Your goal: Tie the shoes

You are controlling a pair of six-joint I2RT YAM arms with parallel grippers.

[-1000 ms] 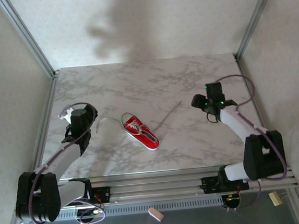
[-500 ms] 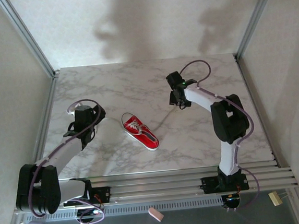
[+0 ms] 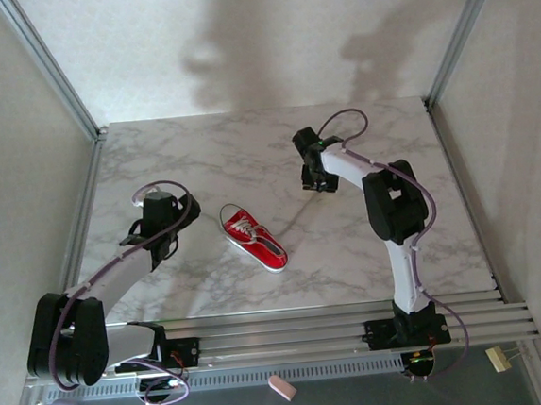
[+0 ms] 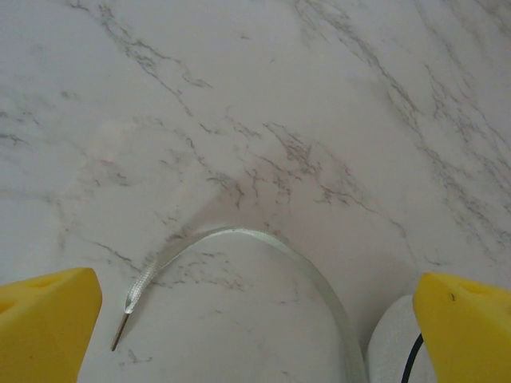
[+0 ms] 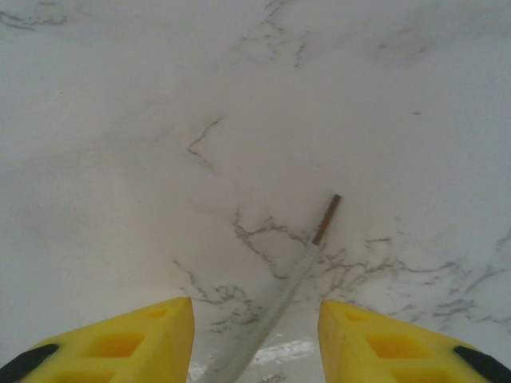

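The red shoe [image 3: 254,237] lies slantwise on the marble table [image 3: 246,138], a little left of the middle and well apart from every edge. There is bare marble behind it up to the far wall, and more on the right half toward the near rail [image 3: 291,326]. Slanted metal posts [image 3: 50,70] close the table in on both sides. The left hand [image 4: 255,319] hangs low just left of the shoe, released. Its yellow fingers [image 4: 44,323] are spread wide over the curved lace [image 4: 239,234], which arches across the marble and ends in a dark tip near the left finger. The right hand [image 5: 255,339] sits beyond the shoe's right side, clear of the right edge. Its jaws are parted with the straight lace [image 5: 279,307] lying loose on the table in the gap, not pinched, and the lace's brown tip pointing away past the fingertips.
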